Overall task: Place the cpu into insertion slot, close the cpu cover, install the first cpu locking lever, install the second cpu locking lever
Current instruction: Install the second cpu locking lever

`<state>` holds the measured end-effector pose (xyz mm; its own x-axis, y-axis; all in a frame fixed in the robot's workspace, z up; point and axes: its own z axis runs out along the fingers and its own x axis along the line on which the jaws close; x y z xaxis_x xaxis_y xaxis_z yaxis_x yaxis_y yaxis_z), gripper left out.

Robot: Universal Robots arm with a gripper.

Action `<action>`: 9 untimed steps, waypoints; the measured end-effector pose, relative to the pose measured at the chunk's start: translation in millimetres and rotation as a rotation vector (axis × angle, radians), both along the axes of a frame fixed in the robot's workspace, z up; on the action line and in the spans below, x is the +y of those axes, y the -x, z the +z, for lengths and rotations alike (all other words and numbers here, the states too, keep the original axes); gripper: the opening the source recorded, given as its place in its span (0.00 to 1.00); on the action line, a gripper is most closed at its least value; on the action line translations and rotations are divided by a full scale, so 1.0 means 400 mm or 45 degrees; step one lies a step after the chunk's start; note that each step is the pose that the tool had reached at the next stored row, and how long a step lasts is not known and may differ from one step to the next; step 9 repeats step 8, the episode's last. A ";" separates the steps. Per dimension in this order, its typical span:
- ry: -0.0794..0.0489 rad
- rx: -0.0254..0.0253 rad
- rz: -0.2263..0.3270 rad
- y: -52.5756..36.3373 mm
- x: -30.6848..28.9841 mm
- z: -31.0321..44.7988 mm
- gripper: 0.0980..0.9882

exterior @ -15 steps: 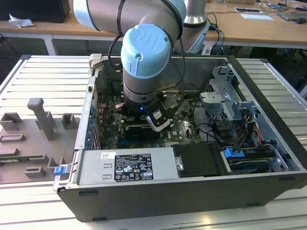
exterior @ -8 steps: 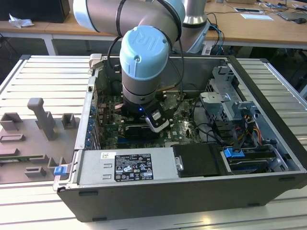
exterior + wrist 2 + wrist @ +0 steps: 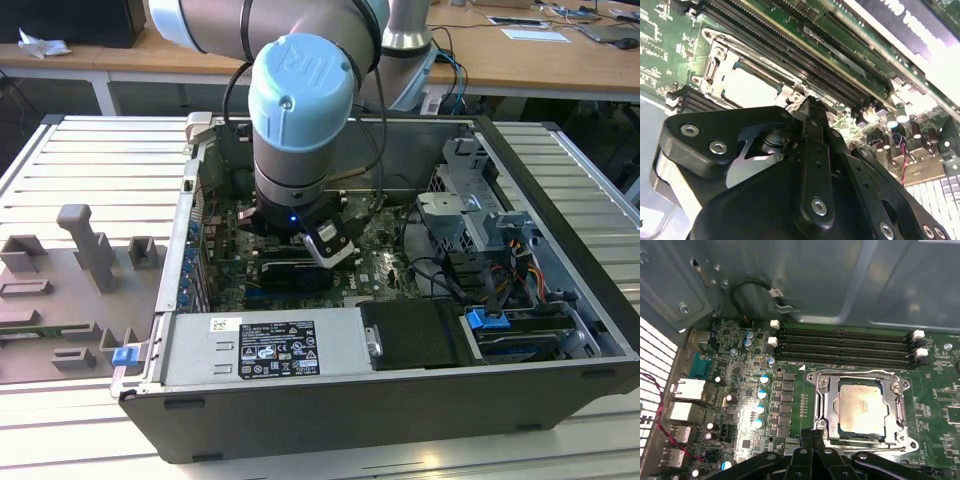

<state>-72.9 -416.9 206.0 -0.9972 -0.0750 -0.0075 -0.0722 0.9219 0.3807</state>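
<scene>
A workshop with wooden desks along the back; in front, a ribbed metal counter [image 3: 60,150] carries an open computer case [image 3: 400,400], and the arm reaches down into the middle of it.

In the first wrist view the chip [image 3: 861,409] already lies flat in its socket [image 3: 826,412], pale silver face up. The cover [image 3: 897,405], a thin silvery frame, is down around it, so the face shows through the cut-out. Wire levers run along the frame's edges; I cannot tell whether either is hooked home. The four long black memory slots [image 3: 845,347] lie just beyond the socket, at its twelve o'clock.

The chip looks light, stiff and slick, and I'd judge it fragile on its underside, so it wants holding by two opposite edges only. The cover looks like thin springy sheet metal, best pushed at its free edge. The levers seem stiff wire, best taken at the bent end.

The tool [image 3: 812,436] sits at the socket's six o'clock, at the frame's near edge. Its fingertips [image 3: 812,107] are drawn together with no gap showing and nothing held; whether they touch the frame I cannot say.
</scene>
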 end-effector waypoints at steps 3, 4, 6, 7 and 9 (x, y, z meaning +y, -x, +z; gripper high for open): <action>-0.001 -0.0002 0.000 0.000 0.000 0.009 0.01; -0.001 0.0000 0.000 0.000 0.000 0.014 0.01; -0.002 -0.0002 0.000 0.000 0.000 0.020 0.01; -0.001 0.0000 0.000 0.000 0.000 0.021 0.01; -0.001 0.0000 0.000 0.000 0.000 0.021 0.01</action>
